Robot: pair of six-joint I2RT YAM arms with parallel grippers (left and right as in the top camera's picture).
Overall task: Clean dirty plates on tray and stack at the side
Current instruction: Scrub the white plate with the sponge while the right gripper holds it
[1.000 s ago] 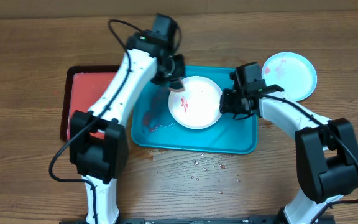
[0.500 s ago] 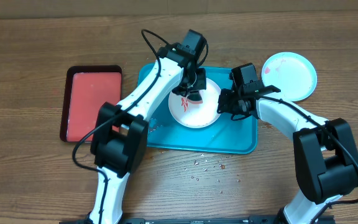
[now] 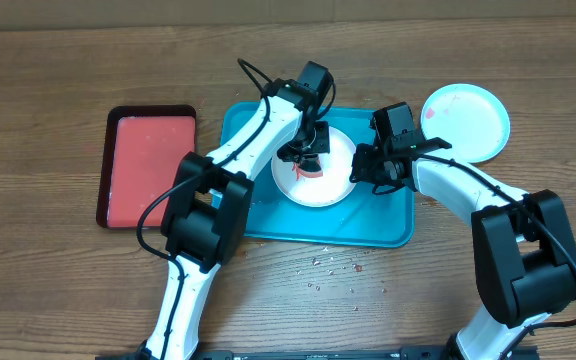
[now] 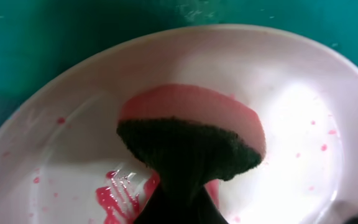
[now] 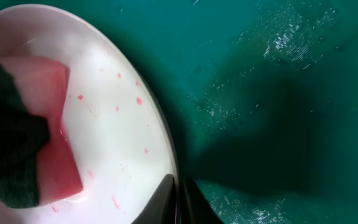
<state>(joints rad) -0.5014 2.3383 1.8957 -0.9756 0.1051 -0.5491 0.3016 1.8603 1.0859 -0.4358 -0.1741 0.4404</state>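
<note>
A white plate [image 3: 313, 190] with a red sauce smear [image 4: 118, 194] lies on the teal tray [image 3: 368, 225]. My left gripper [image 3: 308, 152] is shut on a pink sponge with a dark green scouring side [image 4: 191, 121] and presses it onto the plate's middle. My right gripper [image 3: 361, 170] is shut on the plate's right rim; in the right wrist view its fingers [image 5: 180, 198] pinch the rim of the plate [image 5: 117, 124]. A light blue plate [image 3: 466, 120] with faint red smears lies on the table to the right of the tray. The yellow-green rimmed plate is out of view.
A smaller red tray [image 3: 148, 165] with a dark rim lies on the table to the left of the teal tray. Small crumbs [image 3: 333, 265] are scattered on the wood in front of the teal tray. The teal tray's surface [image 5: 278, 93] is wet.
My left arm has swung right from the tray's back left and brought the sponge down onto the white plate. My right gripper has stayed on the plate's rim.
</note>
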